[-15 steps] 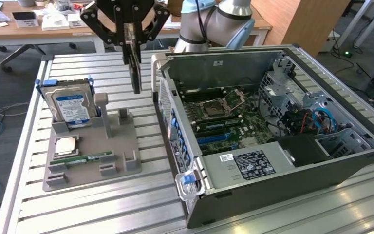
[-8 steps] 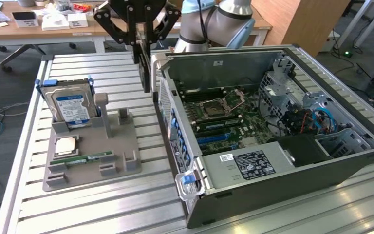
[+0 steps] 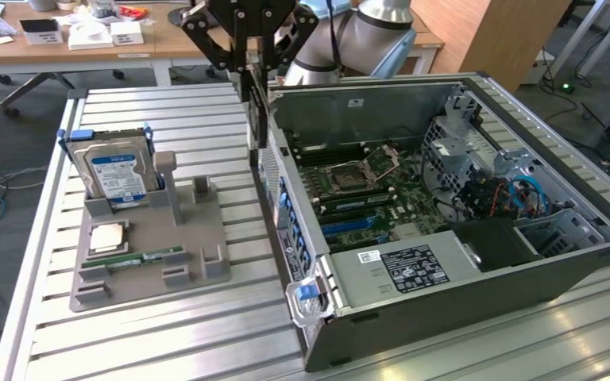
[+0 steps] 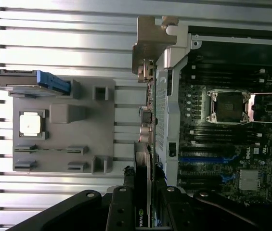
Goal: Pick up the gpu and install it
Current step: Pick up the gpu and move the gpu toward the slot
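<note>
On the slatted desk (image 3: 178, 333) an open case (image 3: 443, 309) is laid, with the motherboard (image 3: 368, 190) inside. Beside it a grey tray (image 3: 210, 238) is placed. In it a hard drive (image 3: 117, 173) is stood upright, and a CPU (image 3: 109, 236) is laid flat and a RAM stick (image 3: 146, 258) is stood on its edge. The gpu (image 4: 143, 159) is clamped edge-on by the end effector (image 4: 144, 175), just beside the case wall. Its metal bracket (image 4: 150, 45) is shown clearly by the wrist view.

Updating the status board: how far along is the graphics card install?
Done: the card is off the grey holder. In hand: the gripper is shut on it, hanging it at the side wall of the computer case. Left: the blue slots on the board are empty; card not seated.
</note>
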